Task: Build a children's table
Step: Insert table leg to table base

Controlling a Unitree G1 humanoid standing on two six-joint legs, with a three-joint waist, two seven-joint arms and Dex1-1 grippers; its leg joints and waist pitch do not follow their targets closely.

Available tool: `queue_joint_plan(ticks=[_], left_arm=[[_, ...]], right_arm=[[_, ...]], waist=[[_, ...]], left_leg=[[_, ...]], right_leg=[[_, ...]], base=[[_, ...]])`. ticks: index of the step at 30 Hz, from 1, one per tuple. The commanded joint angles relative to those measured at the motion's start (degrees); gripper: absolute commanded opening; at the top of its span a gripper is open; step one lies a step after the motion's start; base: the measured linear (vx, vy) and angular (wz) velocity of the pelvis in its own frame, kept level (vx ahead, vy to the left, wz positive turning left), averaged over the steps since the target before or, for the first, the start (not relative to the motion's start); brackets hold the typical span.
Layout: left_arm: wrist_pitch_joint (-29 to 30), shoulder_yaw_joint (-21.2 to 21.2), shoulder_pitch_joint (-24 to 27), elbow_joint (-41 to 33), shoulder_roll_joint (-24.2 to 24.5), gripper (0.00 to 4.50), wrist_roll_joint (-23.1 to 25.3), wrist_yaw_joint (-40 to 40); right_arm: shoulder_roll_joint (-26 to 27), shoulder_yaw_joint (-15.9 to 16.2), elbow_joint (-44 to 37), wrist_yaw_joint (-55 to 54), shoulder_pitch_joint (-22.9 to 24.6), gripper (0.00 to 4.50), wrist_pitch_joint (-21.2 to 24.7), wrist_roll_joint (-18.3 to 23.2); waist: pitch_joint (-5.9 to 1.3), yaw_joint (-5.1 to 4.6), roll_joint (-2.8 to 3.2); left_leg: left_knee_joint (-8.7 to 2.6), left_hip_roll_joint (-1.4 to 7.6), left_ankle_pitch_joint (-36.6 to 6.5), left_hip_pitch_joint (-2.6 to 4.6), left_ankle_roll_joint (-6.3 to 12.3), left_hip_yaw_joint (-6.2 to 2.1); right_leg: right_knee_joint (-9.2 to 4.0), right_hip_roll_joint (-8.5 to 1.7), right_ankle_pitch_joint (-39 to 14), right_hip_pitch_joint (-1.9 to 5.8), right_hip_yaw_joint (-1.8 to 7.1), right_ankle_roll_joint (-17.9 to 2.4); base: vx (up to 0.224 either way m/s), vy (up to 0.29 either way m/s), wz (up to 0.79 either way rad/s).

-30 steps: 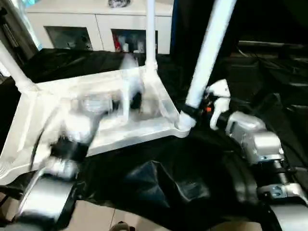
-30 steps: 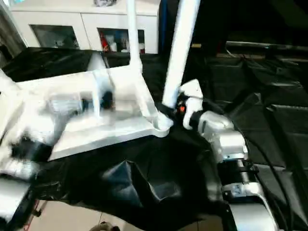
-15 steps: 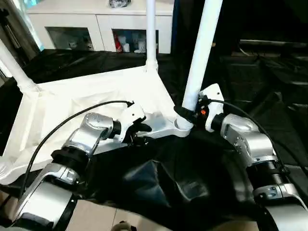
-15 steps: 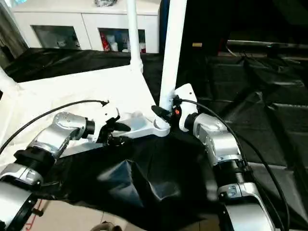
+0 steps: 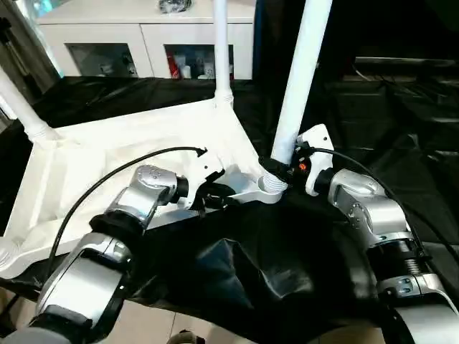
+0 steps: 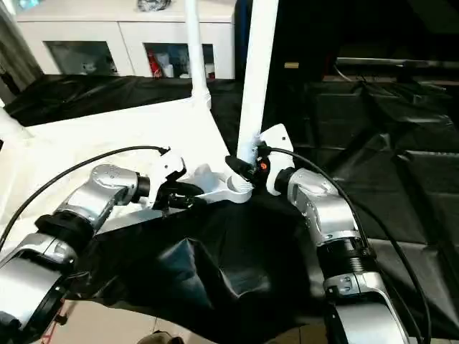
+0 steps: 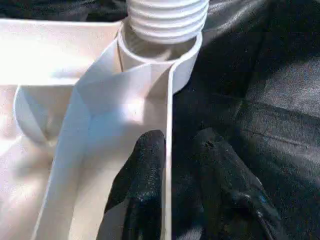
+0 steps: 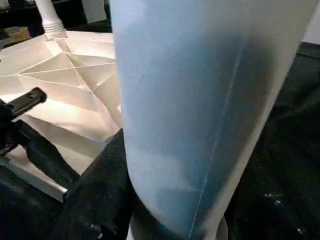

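Left gripper (image 7: 172, 165) is closing around the table top's (image 5: 107, 154) near rim; right gripper (image 5: 281, 168) is clamping the leg (image 5: 301, 79) at its socket, four o'clock corner. Threads look half-seated, so cross-threading or the top sliding is likely.

A black plastic sheet (image 5: 373, 122) covers the work surface, crumpled into folds at its near edge. The white table top (image 5: 86, 158) lies upside down on its left half, ribbed underside up. Pale floor (image 5: 215, 326) shows nearest.
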Motion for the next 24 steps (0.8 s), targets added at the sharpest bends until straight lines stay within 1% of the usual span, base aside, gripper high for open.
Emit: queue_joint_plan(ticks=[1, 2, 3, 4, 6, 7, 8, 9, 10, 11, 13, 16, 17, 18, 19, 20, 21, 23, 24], left_arm=[[-1.27, 0.81, -1.18, 1.38, -0.08, 0.84, 1.26, 0.46], [-1.51, 0.71, -1.31, 1.86, -0.17, 0.82, 1.47, 0.46], [-1.71, 0.68, -1.4, 2.26, -0.22, 0.71, 1.61, 0.53], [-1.94, 0.66, -1.52, 2.77, -0.24, 0.44, 1.72, 0.54], [-2.3, 0.54, -1.61, 3.26, -0.19, 0.44, 1.93, 0.48], [-2.61, 0.67, -1.8, 3.86, -0.22, 0.24, 1.93, 0.21], [-2.67, 0.77, -1.87, 4.05, -0.24, 0.24, 1.87, 0.09], [-2.77, 0.86, -1.93, 4.23, -0.22, 0.12, 1.88, 0.0], [-2.97, 0.96, -1.99, 4.43, -0.15, 0.04, 1.96, -0.19], [-2.97, 0.96, -1.99, 4.43, -0.15, 0.04, 1.96, -0.19], [-3.21, 1.18, -1.93, 4.66, -0.06, 0.04, 2.3, -0.5], [-3.61, 1.08, -1.77, 4.94, 0.1, 0.0, 2.57, -0.77], [-3.75, 1.08, -1.64, 4.94, 0.18, 0.0, 2.61, -0.91], [-4.01, 0.84, -1.23, 4.65, 0.46, 0.0, 2.87, -1.07], [-4.3, 0.53, -0.85, 4.32, 0.75, 0.0, 3.17, -1.24], [-4.53, 0.33, -0.69, 4.2, 0.91, 0.0, 3.41, -1.36], [-4.74, -0.11, -0.14, 3.59, 1.36, 0.0, 3.8, -2.07], [-4.85, -0.38, 0.21, 3.19, 1.63, 0.0, 4.04, -2.58], [-4.79, -0.97, 1.15, 1.3, 2.54, 0.0, 4.44, -3.4]], right_arm=[[0.04, -0.09, -1.41, -0.06, 0.43, 1.9, -0.48, -0.04], [0.06, -0.1, -1.57, -0.05, 0.49, 1.9, -0.37, 0.01], [0.08, -0.09, -1.65, -0.06, 0.5, 1.9, -0.32, 0.03], [0.09, -0.07, -1.7, -0.06, 0.48, 1.9, -0.27, 0.04], [0.08, -0.05, -1.8, 0.01, 0.47, 1.9, -0.17, 0.1], [0.09, -0.02, -1.85, 0.05, 0.45, 1.9, -0.14, 0.11], [0.1, -0.01, -1.82, 0.05, 0.4, 1.9, -0.15, 0.1], [0.11, -0.02, -1.79, 0.08, 0.33, 1.9, -0.13, 0.12], [0.13, 0.0, -1.69, 0.16, 0.21, 1.9, -0.1, 0.14], [0.13, 0.0, -1.69, 0.16, 0.21, 1.9, -0.1, 0.14], [0.19, 0.11, -1.53, 0.27, 0.0, 1.9, -0.04, 0.12], [0.3, 0.27, -1.38, 0.49, -0.29, 1.9, 0.11, 0.17], [0.35, 0.41, -1.28, 0.84, -0.51, 1.9, 0.29, 0.27], [0.4, 0.61, -1.07, 1.28, -0.77, 1.9, 0.51, 0.36], [0.41, 0.8, -0.89, 1.68, -0.95, 1.9, 0.68, 0.4], [0.38, 0.9, -0.74, 1.94, -1.1, 1.9, 0.79, 0.43], [0.25, 1.17, -0.59, 2.41, -1.26, 1.9, 0.89, 0.35], [0.15, 1.36, -0.51, 2.71, -1.35, 1.9, 0.95, 0.29], [0.03, 1.53, -0.76, 3.27, -1.4, 1.9, 1.29, 0.46]], waist=[[-4.62, 0.05, 0.0], [-4.61, 0.04, 0.1], [-4.62, 0.0, 0.07], [-4.65, 0.03, 0.22], [-4.64, 0.03, 0.26], [-4.65, 0.0, 0.31], [-4.61, -0.01, 0.32], [-4.63, 0.01, 0.24], [-4.65, 0.03, 0.29], [-4.61, 0.0, 0.27], [-4.63, 0.04, 0.03], [-4.55, -0.03, 0.16], [-4.53, -0.08, -0.27], [-4.55, -0.01, -0.04], [-4.56, -0.04, -0.03], [-4.52, -0.1, -0.79], [-4.54, -0.01, -0.38], [-4.46, -0.12, -0.35], [-4.51, -0.09, -0.52]], left_leg=[[-3.07, 0.59, -7.16, 0.84, 2.51, -0.35], [-3.04, 0.57, -7.15, 0.83, 2.58, -0.35], [-3.05, 0.57, -7.17, 0.85, 2.68, -0.34], [-3.04, 0.57, -7.14, 0.86, 2.84, -0.37], [-3.05, 0.61, -7.44, 0.89, 2.81, -0.36], [-3.06, 0.61, -7.43, 0.88, 2.8, -0.37], [-3.1, 0.65, -7.5, 0.87, 2.77, -0.39], [-3.09, 0.67, -7.5, 0.89, 2.85, -0.38], [-3.06, 0.66, -7.29, 0.89, 2.96, -0.36], [-3.07, 0.63, -7.18, 0.82, 3.02, -0.36], [-3.06, 0.63, -6.9, 0.8, 3.27, -0.35], [-3.12, 0.71, -7.21, 0.83, 3.33, -0.32], [-3.17, 0.73, -7.23, 0.82, 3.36, -0.28], [-3.15, 0.71, -7.13, 0.8, 3.48, -0.32], [-3.12, 0.73, -6.96, 0.81, 3.56, -0.32], [-3.17, 0.73, -6.74, 0.74, 3.79, -0.22], [-3.12, 0.74, -6.35, 0.75, 4.0, -0.27], [-3.15, 0.75, -6.42, 0.67, 4.12, -0.27], [-3.21, 0.9, -6.52, 0.72, 4.09, -0.32]], right_leg=[[-3.8, -2.72, 7.05, 4.05, 1.99, -15.88], [-3.8, -2.71, 6.99, 4.03, 1.97, -15.88], [-3.82, -2.65, 6.94, 4.01, 1.94, -15.82], [-3.83, -2.68, 6.7, 4.01, 1.93, -15.81], [-3.86, -2.67, 6.2, 3.96, 1.93, -15.83], [-3.86, -2.69, 6.25, 3.98, 1.93, -15.88], [-3.84, -2.7, 6.11, 3.97, 1.92, -15.9], [-3.82, -2.7, 5.99, 3.95, 1.92, -15.96], [-3.84, -2.72, 6.06, 3.94, 1.94, -15.97], [-3.84, -2.71, 6.13, 3.96, 1.94, -15.96], [-3.81, -2.77, 6.01, 3.99, 1.95, -15.95], [-3.98, -2.8, 4.96, 3.87, 1.96, -15.83], [-4.0, -2.76, 4.82, 3.89, 1.96, -15.79], [-3.94, -2.79, 4.57, 3.89, 1.96, -15.81], [-3.92, -2.81, 4.69, 3.88, 1.98, -15.75], [-3.99, -2.75, 4.86, 3.92, 2.01, -15.75], [-3.87, -2.82, 4.65, 3.83, 1.98, -15.8], [-3.94, -2.86, 4.07, 3.83, 2.0, -15.69], [-3.84, -2.98, 3.63, 3.87, 2.01, -15.75]], base=[[0.0, 0.0, 0.0], [0.0, 0.0, 0.0], [0.0, 0.0, 0.0], [0.0, 0.0, 0.0], [0.0, 0.0, 0.0], [0.0, 0.0, 0.0], [0.0, 0.0, 0.0], [0.0, 0.0, 0.0], [0.0, 0.0, 0.0], [0.0, 0.0, 0.0], [0.0, 0.0, 0.0], [0.0, 0.0, 0.0], [0.0, 0.0, 0.0], [0.0, 0.0, 0.0], [0.0, 0.0, 0.0], [0.0, 0.0, 0.0], [0.0, 0.0, 0.0], [0.0, 0.0, 0.0], [0.0, 0.0, 0.0]])
